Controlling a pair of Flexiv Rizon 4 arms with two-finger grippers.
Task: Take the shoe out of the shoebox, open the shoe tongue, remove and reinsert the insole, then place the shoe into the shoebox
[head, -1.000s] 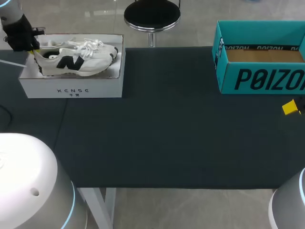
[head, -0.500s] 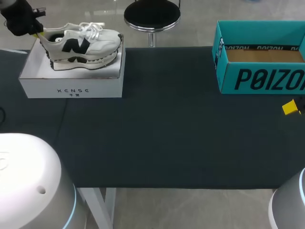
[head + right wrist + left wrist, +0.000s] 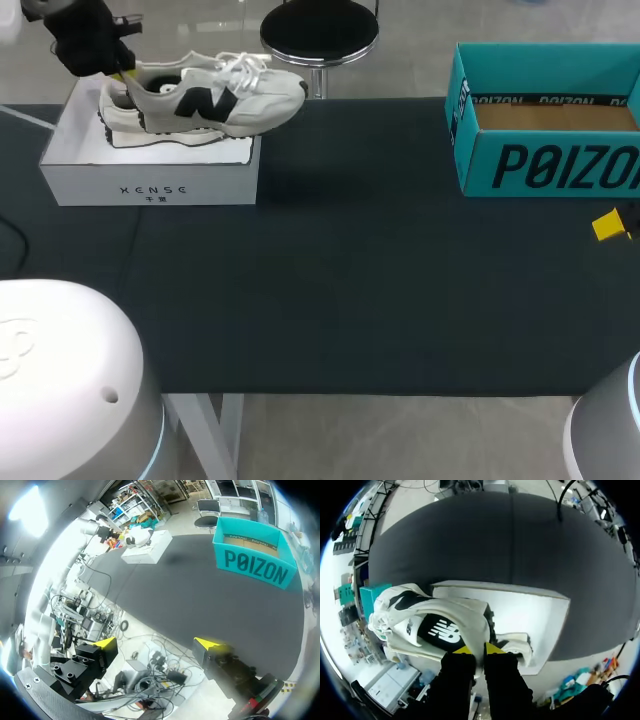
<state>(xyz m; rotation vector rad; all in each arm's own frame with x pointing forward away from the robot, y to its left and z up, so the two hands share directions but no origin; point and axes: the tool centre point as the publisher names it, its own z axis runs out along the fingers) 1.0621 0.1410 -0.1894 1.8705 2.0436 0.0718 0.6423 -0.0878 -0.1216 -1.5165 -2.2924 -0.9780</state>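
Observation:
A white sneaker (image 3: 205,95) with a black logo hangs above the white shoebox (image 3: 150,175) at the table's far left, its toe jutting out past the box's right wall. My left gripper (image 3: 122,76) is shut on the shoe's heel collar; in the left wrist view the sneaker (image 3: 435,625) stretches ahead of the gripper (image 3: 479,650) over the shoebox (image 3: 530,615). A second white shoe (image 3: 165,135) lies in the box underneath. My right gripper (image 3: 157,642) stands open and empty above the table's right side; one yellow fingertip (image 3: 608,225) shows in the head view.
A teal cardboard box (image 3: 545,130), open and empty, stands at the far right of the dark table (image 3: 350,270), also seen as the teal box (image 3: 255,557) in the right wrist view. A round black stool (image 3: 320,35) stands behind the table's far edge.
My left gripper has lifted the sneaker out of the white shoebox and carried it rightward, uncovering the shoe beneath. The right arm has stayed put.

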